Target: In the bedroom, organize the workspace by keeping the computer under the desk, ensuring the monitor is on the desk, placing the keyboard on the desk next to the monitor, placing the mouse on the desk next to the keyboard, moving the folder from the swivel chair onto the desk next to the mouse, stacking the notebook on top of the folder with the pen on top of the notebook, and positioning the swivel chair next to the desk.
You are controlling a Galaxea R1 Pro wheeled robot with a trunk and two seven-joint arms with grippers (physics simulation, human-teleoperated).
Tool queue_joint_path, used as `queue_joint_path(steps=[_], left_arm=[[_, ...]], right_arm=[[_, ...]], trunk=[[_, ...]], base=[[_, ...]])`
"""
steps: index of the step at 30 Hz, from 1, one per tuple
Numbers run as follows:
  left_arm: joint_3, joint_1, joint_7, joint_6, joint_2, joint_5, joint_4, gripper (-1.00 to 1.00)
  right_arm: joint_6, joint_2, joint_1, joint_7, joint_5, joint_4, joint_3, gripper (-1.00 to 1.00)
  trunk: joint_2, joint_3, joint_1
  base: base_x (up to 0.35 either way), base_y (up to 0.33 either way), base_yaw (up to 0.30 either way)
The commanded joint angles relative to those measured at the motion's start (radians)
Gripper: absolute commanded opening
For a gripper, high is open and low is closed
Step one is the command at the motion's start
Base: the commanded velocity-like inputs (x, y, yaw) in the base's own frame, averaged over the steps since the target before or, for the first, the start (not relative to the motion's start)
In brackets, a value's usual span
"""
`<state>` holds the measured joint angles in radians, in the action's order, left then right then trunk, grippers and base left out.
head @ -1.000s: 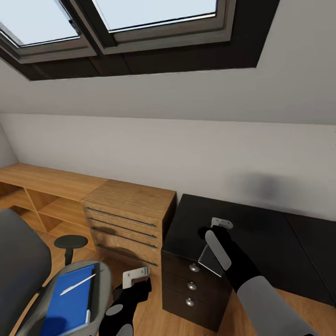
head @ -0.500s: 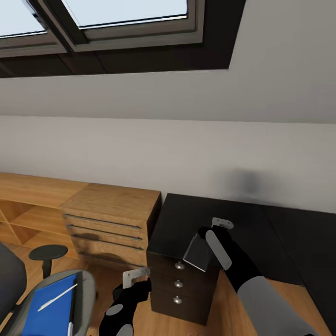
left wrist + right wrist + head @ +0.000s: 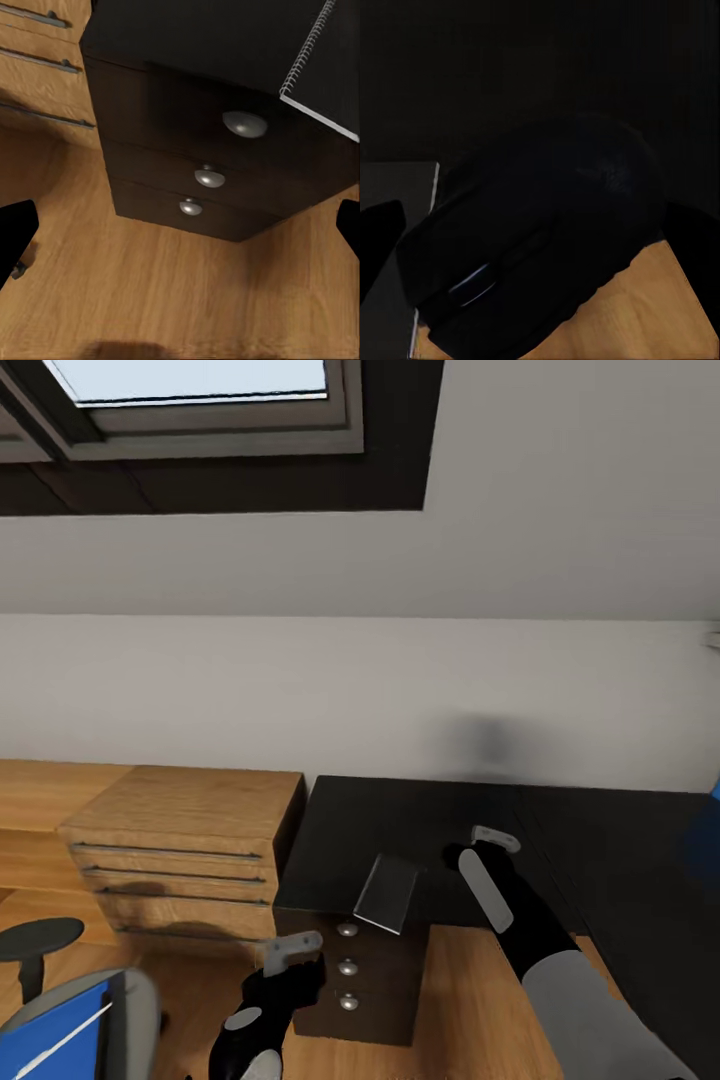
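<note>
Right gripper (image 3: 478,847) pinching the mouse (image 3: 540,247) over the desk (image 3: 440,830), notebook (image 3: 388,893) at its edge, left gripper (image 3: 290,950) spread

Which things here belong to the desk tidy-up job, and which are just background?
Job:
desk
notebook
mouse
folder
pen
swivel chair

Background:
wood dresser
skylight window

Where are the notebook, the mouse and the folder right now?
notebook (image 3: 388,893): head view, middle of its grey cover.
mouse (image 3: 540,247): right wrist view, its rounded black back.
folder (image 3: 50,1037): head view, blue cover on the chair seat.
</note>
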<state>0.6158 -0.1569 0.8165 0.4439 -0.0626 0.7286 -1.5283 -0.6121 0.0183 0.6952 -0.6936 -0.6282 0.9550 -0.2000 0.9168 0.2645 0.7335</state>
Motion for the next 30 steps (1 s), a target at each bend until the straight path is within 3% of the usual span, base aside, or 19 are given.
queue_joint_path(steps=[1, 4, 5, 6, 8, 10, 15, 16, 17, 19, 20, 27, 30], left_arm=[[0.001, -0.001, 0.015, 0.023, -0.001, 0.021, -0.002, 1.0], [-0.001, -0.001, 0.065, 0.116, -0.016, 0.15, 0.027, 1.0], [0.0, -0.001, 0.071, 0.122, -0.023, 0.172, 0.036, 1.0], [0.005, -0.001, 0.081, 0.134, -0.048, 0.227, 0.057, 1.0], [0.025, 0.001, 0.087, 0.139, -0.078, 0.265, 0.079, 1.0], [0.05, 0.016, 0.089, 0.122, -0.099, 0.28, 0.117, 1.0], [0.143, 0.033, 0.083, -0.138, -0.116, 0.271, 0.326, 1.0], [0.166, 0.033, 0.081, -0.184, -0.118, 0.255, 0.355, 1.0], [0.213, 0.034, 0.079, -0.249, -0.117, 0.191, 0.408, 1.0], [0.237, 0.034, 0.078, -0.273, -0.113, 0.15, 0.446, 1.0], [0.252, 0.034, 0.076, -0.341, -0.11, 0.128, 0.485, 1.0], [0.257, 0.034, 0.043, -0.381, -0.109, 0.12, 0.499, 1.0], [0.257, 0.034, 0.043, -0.381, -0.109, 0.121, 0.5, 1.0]], right_arm=[[-0.001, -0.001, 0.001, -0.009, -0.008, 0.001, 0.0, -1.0], [-0.001, -0.005, 0.001, -0.009, -0.008, 0.001, 0.01, -1.0], [-0.001, -0.005, 0.001, -0.009, -0.008, 0.001, 0.01, -1.0], [-0.001, -0.005, 0.001, -0.009, -0.008, 0.001, 0.011, -1.0], [-0.001, -0.006, 0.001, -0.009, -0.008, 0.001, 0.013, -1.0], [-0.001, -0.007, 0.001, -0.009, -0.008, 0.001, 0.014, -1.0], [-0.001, -0.014, 0.001, -0.007, -0.01, 0.002, 0.014, -1.0], [-0.001, -0.014, 0.001, -0.007, -0.01, 0.002, 0.014, -1.0], [-0.001, -0.015, 0.001, -0.004, -0.01, 0.001, 0.013, -1.0], [-0.001, -0.015, 0.001, 0.012, -0.009, 0.001, 0.014, -1.0], [-0.001, -0.021, 0.001, 0.069, -0.004, -0.003, 0.014, -1.0], [-0.008, -0.041, 0.001, 0.12, -0.005, -0.007, 0.006, -1.0], [-0.023, -0.056, 0.001, 0.178, -0.001, -0.008, -0.029, -1.0]], trunk=[[0.001, 0.001, 0.0], [0.001, 0.001, 0.0], [0.001, 0.001, 0.0], [0.001, 0.001, 0.0], [0.001, 0.001, 0.0], [0.001, 0.001, 0.0], [0.001, 0.001, 0.0], [0.001, 0.001, 0.0], [0.001, 0.001, 0.0], [0.001, 0.001, 0.0], [0.001, 0.001, 0.0], [0.001, 0.001, 0.0], [0.001, 0.001, 0.0]], base=[[0.0, 0.0, -0.293], [0.0, 0.0, -0.293], [0.0, 0.0, -0.293], [0.0, 0.0, -0.293], [0.0, 0.0, -0.293], [0.0, 0.0, -0.294], [0.0, 0.0, -0.298], [0.0, 0.0, -0.298], [0.0, 0.0, -0.299], [0.0, 0.0, -0.299], [0.0, 0.0, -0.299], [0.0, 0.0, -0.299], [0.0, 0.0, -0.278]])
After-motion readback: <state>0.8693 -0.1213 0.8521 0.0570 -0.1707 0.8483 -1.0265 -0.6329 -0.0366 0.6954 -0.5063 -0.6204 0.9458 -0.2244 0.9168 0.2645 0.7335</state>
